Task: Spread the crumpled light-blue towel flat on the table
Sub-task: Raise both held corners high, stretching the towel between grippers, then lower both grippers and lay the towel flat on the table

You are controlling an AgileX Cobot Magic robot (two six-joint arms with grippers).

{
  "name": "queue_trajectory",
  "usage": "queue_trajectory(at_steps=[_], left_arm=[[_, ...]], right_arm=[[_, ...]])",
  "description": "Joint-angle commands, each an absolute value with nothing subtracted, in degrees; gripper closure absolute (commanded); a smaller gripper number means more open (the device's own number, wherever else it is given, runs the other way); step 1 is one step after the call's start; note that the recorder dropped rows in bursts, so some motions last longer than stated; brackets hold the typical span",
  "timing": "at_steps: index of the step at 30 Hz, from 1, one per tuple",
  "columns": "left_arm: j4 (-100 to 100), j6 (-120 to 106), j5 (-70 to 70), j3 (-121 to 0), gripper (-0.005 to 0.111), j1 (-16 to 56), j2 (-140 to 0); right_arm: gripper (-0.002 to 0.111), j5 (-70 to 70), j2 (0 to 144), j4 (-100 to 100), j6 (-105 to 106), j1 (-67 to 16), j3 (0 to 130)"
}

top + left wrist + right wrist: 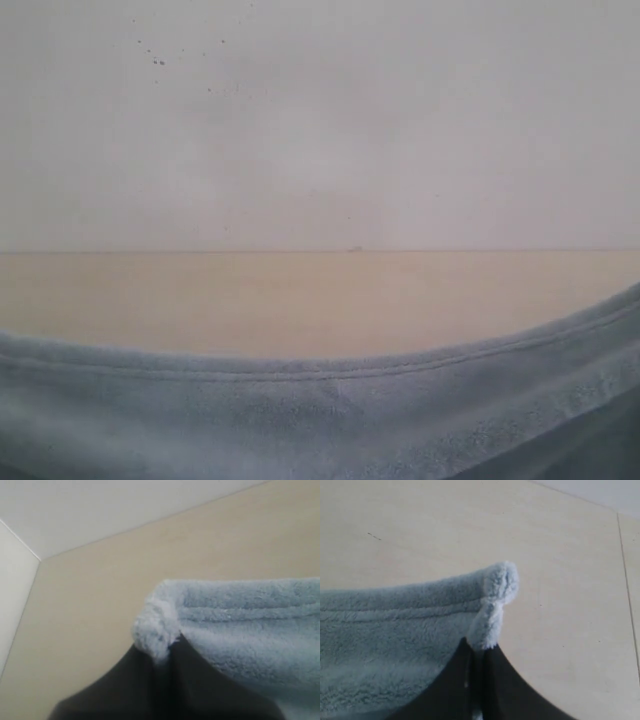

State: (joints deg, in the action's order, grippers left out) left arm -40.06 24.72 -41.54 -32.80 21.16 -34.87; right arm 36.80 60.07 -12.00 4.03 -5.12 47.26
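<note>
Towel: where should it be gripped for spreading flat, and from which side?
Grip the towel at the two corners of one hemmed edge, each from its outer end. The left gripper and right gripper are shut on those bunched corners; the hem sags between them.

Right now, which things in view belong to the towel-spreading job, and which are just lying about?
Belongs to the job: the towel; the table; the left gripper and the right gripper, each shut on a towel corner.
Just there: the wall behind the table.
</note>
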Motion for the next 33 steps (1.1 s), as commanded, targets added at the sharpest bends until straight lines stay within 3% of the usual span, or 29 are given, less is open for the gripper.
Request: queue_trajectory(at_steps=[1,10,21,33], left_arm=[[-53.5,36.9,-35.4,-33.1,0.103,21.2,-45.6],[-72.7,59.7,-32.4,-35.5,0.103,18.8,-70.7],[-79.9,71.9,-21.3,-47.9,0.103,7.3,-90.8],[-88.6,85.6,-19.1,-58.1,0.103,3.6,-106.4]], right_arm=[[0.108,29.1,68.0,-16.7,0.0,-5.2,47.3],[0.108,15.9,84.5,-17.5,-3.1,-5.1,49.2],[0.108,16.0,103.9,-17.2,-3.1,-5.1,66.1],[0.108,15.3,116.8,-16.6,-3.1,-5.1,79.3]])
